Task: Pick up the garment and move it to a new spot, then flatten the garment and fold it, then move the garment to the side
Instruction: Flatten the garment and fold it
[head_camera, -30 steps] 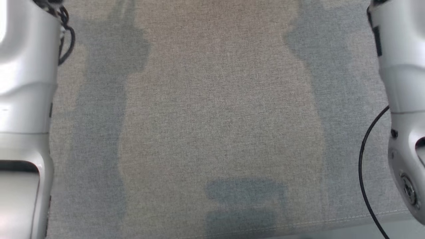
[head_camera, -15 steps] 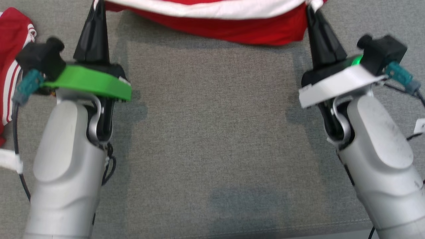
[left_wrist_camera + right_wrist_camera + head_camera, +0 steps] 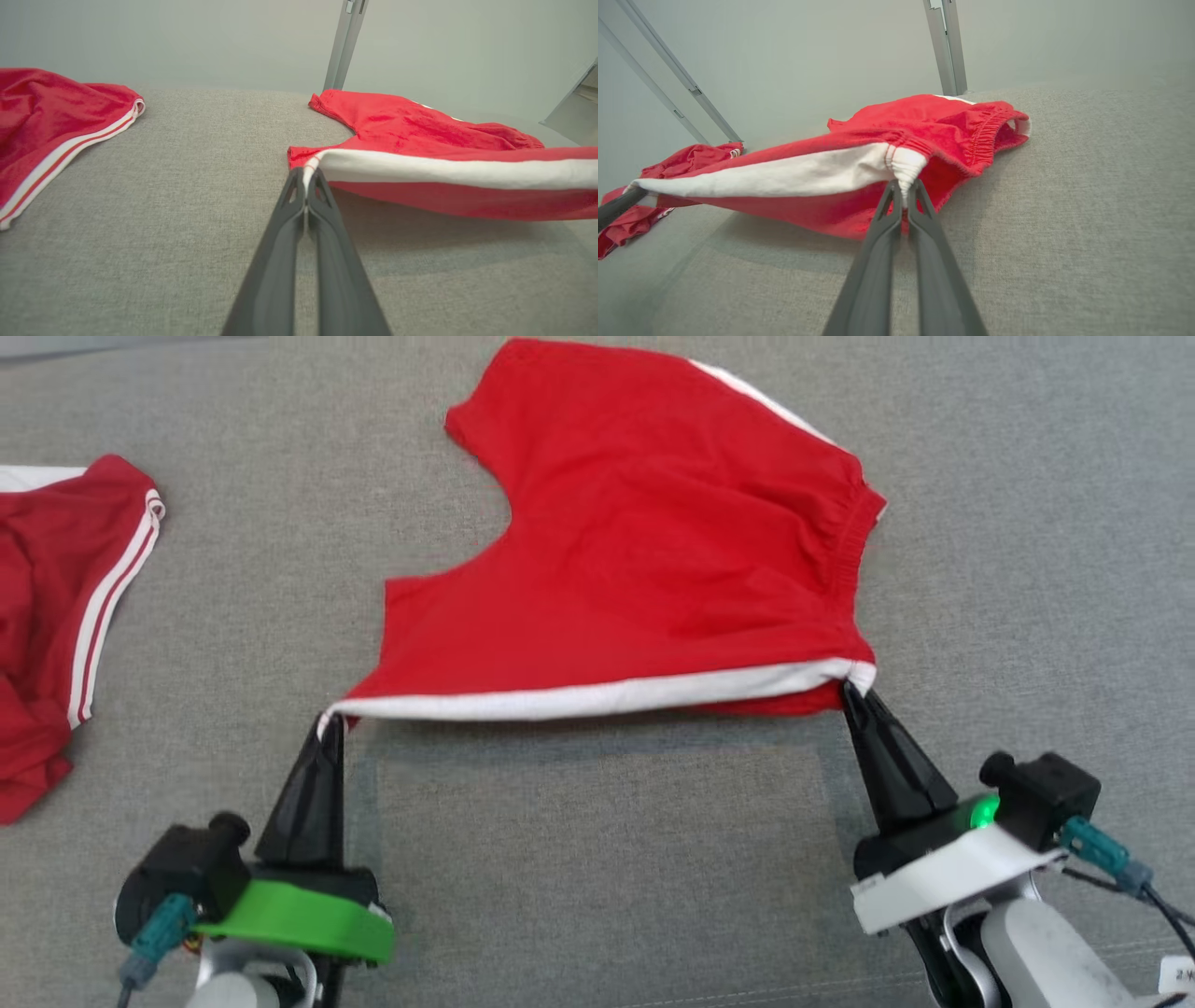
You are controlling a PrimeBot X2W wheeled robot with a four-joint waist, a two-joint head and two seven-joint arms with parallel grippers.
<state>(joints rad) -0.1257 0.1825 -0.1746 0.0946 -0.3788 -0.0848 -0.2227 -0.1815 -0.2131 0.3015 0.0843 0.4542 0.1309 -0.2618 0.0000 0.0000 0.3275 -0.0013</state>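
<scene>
While left claw and right claw clamp one garment, one other garment lies apart

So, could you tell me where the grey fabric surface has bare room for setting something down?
Free: the grey fabric surface in front of the red shorts' white-striped edge, and right of their waistband. Crowded: the left, by the second red striped garment.

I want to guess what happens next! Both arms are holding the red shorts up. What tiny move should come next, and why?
Probably lower both arms together. The left fingers and right fingers pinch the white stripe of the red shorts taut above the grey cloth, while the far side already rests on it.
</scene>
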